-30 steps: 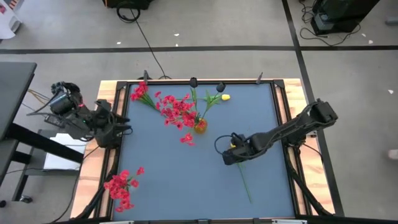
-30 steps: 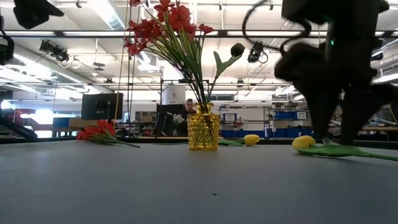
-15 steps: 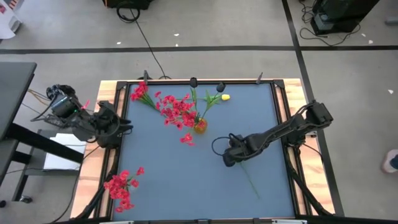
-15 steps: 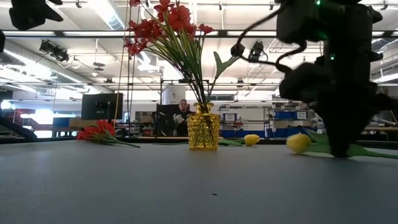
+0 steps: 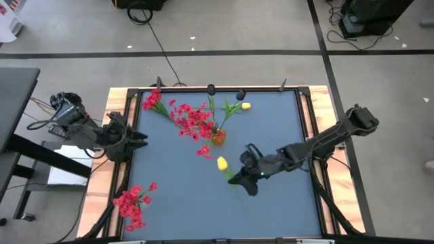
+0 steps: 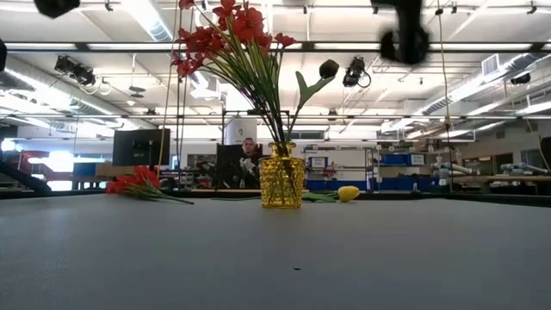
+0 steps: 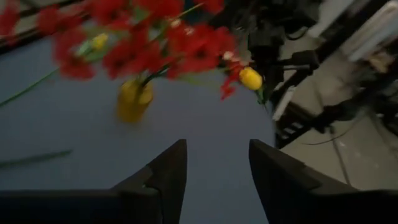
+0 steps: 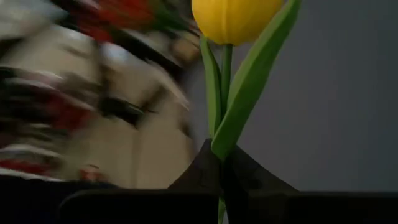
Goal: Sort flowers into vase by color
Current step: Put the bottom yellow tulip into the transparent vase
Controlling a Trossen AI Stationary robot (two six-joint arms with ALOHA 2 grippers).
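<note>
A yellow vase [image 5: 218, 137] [image 6: 282, 176] stands mid-table with red flowers [image 6: 228, 34] and a green-leaved stem in it. My right gripper [image 5: 239, 177] [image 8: 222, 163] hangs above the table just near of the vase, shut on a yellow tulip [image 5: 222, 163] [image 8: 233, 18]. Another yellow tulip [image 5: 245, 106] lies at the far edge. Loose red flowers lie at the far left [image 5: 150, 100] and at the near left [image 5: 133, 203]. My left gripper [image 5: 141, 139] [image 7: 217, 149] waits open at the table's left edge. My right gripper pinches the tulip's green stem [image 8: 226, 146] and a long leaf [image 8: 249, 93] between its two shut fingers, some way below the yellow head. The tulip is lifted clear of the table. Its head [image 5: 222, 163] sticks out beyond the fingertips, toward the vase.
The table's black frame [image 5: 303, 115] runs round the blue mat. The mat's near middle and right side lie bare. A person shows in the room behind the vase [image 6: 251, 159].
My right gripper has shut on the yellow tulip, risen from the table and gone a little toward the near left. The tulip, which lay flat with its stem trailing toward the near right, is now lifted clear with its head pointing toward the vase.
</note>
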